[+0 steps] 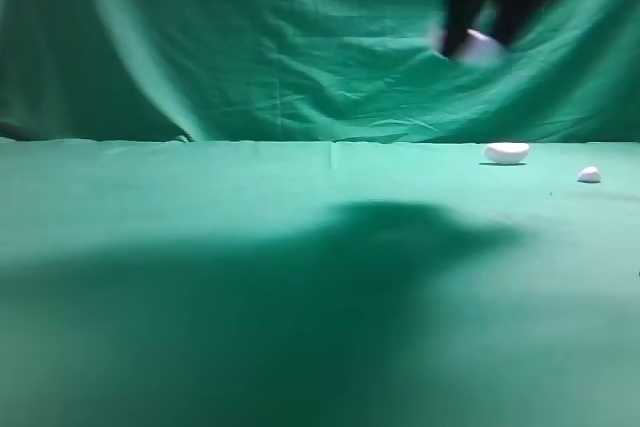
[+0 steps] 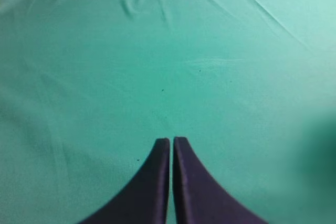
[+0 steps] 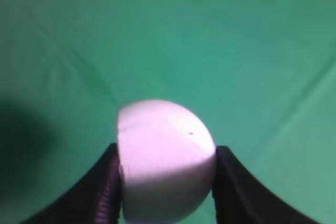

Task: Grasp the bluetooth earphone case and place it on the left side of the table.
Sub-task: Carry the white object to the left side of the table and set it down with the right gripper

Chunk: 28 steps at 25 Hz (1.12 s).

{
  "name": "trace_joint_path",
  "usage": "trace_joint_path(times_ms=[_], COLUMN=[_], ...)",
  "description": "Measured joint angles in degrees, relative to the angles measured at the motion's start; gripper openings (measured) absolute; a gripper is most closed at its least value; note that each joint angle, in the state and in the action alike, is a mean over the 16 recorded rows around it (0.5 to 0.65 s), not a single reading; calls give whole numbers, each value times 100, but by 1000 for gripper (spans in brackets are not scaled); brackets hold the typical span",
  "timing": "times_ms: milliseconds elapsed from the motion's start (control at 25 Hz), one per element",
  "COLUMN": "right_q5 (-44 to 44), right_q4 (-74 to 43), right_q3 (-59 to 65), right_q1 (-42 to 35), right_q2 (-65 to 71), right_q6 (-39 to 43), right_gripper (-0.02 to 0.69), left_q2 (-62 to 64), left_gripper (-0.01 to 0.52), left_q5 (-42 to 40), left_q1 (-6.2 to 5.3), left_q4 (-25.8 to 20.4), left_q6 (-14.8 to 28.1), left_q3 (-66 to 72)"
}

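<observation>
The white bluetooth earphone case (image 3: 164, 135) is clamped between the two black fingers of my right gripper (image 3: 166, 153), its rounded end sticking out past the tips. In the exterior high view the right gripper (image 1: 476, 39) is blurred and holds the case (image 1: 482, 47) high above the green table (image 1: 200, 247), right of centre, in front of the curtain. My left gripper (image 2: 171, 141) is shut and empty, hovering over bare green cloth; it does not show in the exterior high view.
A smaller white half-oval lump (image 1: 507, 153) lies on the table at the back right. A tiny white pebble-like piece (image 1: 589, 175) lies further right. A wrinkled green curtain (image 1: 250, 47) hangs behind. A dark shadow (image 1: 330, 287) falls across the table's middle.
</observation>
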Motion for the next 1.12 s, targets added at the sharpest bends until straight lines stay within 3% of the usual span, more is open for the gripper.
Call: trace_joint_path(times_ms=[520, 960, 1120], right_q5=[-142, -306, 108], right_q4=[130, 301, 305], right_q3=[-1872, -1969, -1972], right_q1=[1156, 1249, 1247], right_q2=[2125, 2276, 1951], right_q6=[-30, 46, 225], right_gripper=[331, 481, 479], left_q2=[0, 0, 0], left_gripper=[0, 0, 0], left_q5=[0, 0, 0], left_q1=[0, 0, 0], left_q4=[0, 0, 0], left_q6=[0, 0, 0], left_q3=[0, 0, 0])
